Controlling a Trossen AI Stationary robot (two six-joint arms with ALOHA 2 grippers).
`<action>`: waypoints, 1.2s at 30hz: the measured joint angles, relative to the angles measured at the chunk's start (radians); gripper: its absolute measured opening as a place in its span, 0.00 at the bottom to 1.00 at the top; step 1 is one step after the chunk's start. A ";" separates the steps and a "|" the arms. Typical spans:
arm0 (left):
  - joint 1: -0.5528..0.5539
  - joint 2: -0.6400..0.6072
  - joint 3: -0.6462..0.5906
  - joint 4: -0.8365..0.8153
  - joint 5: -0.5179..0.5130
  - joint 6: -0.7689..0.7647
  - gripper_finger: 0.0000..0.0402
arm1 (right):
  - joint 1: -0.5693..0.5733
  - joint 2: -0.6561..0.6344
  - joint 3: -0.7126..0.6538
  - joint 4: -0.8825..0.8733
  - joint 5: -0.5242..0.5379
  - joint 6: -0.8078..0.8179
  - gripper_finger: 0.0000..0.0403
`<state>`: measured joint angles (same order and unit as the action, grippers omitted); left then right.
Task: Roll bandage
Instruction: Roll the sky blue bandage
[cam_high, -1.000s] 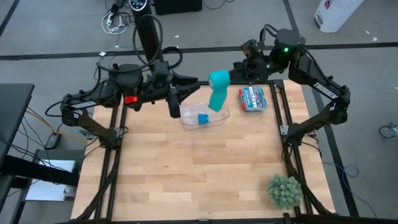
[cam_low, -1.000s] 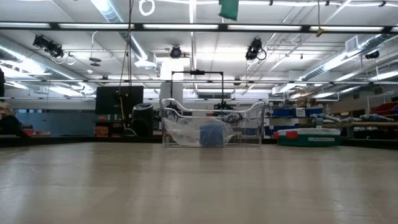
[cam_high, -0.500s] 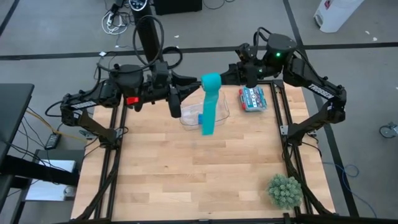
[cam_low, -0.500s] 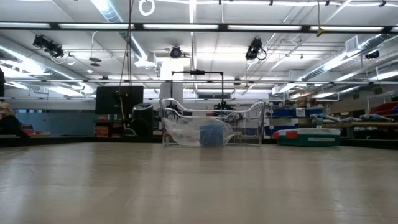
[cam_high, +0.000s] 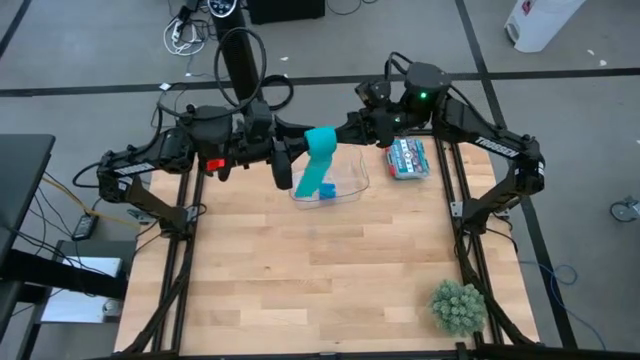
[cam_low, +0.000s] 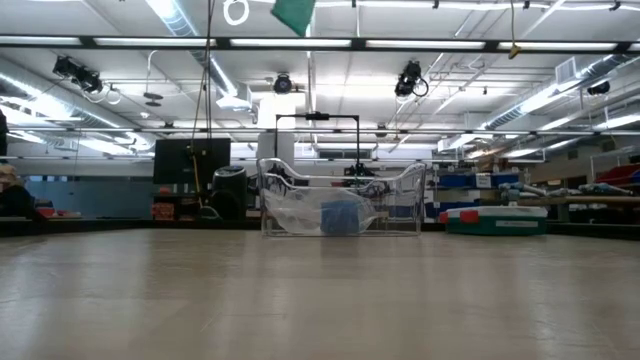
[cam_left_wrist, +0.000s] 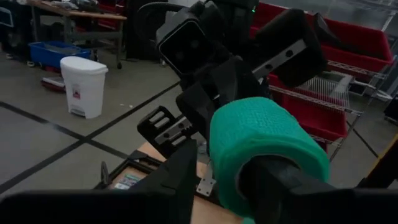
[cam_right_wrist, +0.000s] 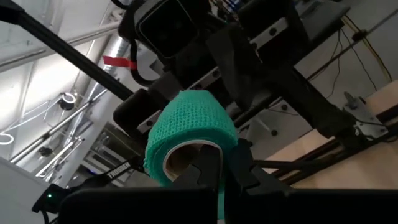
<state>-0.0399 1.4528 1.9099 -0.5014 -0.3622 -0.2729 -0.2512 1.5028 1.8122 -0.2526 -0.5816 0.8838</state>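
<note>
1. Where the two wrist cameras look from closest in, the bandage (cam_left_wrist: 267, 146) fills the middle of the left wrist view as a fat teal-green coil, seated around one dark finger (cam_left_wrist: 283, 180) of the left gripper (cam_high: 290, 158), whose other finger stands beside the coil; the fingers look parted, but I cannot tell whether they are pressing on the coil.
2. In the right wrist view the same coil (cam_right_wrist: 189, 127) shows its pale hollow core, and the right gripper (cam_high: 345, 130) has its two fingers pinched together, clamped on the coil's edge at the core.
3. Seen from above, the coil (cam_high: 320, 142) hangs in the air between the two grippers, which meet nose to nose over the far middle of the table (cam_high: 320, 270), and a loose tail of bandage (cam_high: 312, 182) drops from it toward the clear tray (cam_high: 352, 185).
4. The tray holds a small blue block (cam_high: 327, 190); it is not the thing being rolled.
5. Further right lies a packet of red and teal items (cam_high: 406, 158), and a small green plant (cam_high: 458, 306) sits at the near right corner.
6. Judged from this, the rolling is mid-way: most of the strip is wound, the tail is not.
7. The next move calls for turning the coil while the tail feeds on straight and under light tension, with neither gripper letting the core slip.
</note>
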 joint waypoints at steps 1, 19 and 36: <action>0.000 0.000 0.000 0.002 0.000 -0.008 0.27 | 0.000 0.000 0.000 0.001 0.000 -0.006 0.00; 0.030 -0.027 -0.002 -0.006 0.031 -0.314 0.05 | -0.056 -0.102 0.003 0.014 -0.058 -0.122 0.25; 0.067 -0.030 -0.002 0.018 0.120 -0.498 0.07 | 0.141 -0.099 0.000 -0.218 0.264 -0.693 0.29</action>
<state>0.0269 1.4227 1.9078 -0.4835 -0.2422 -0.7709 -0.1099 1.4039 1.8119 -0.4709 -0.3179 0.1911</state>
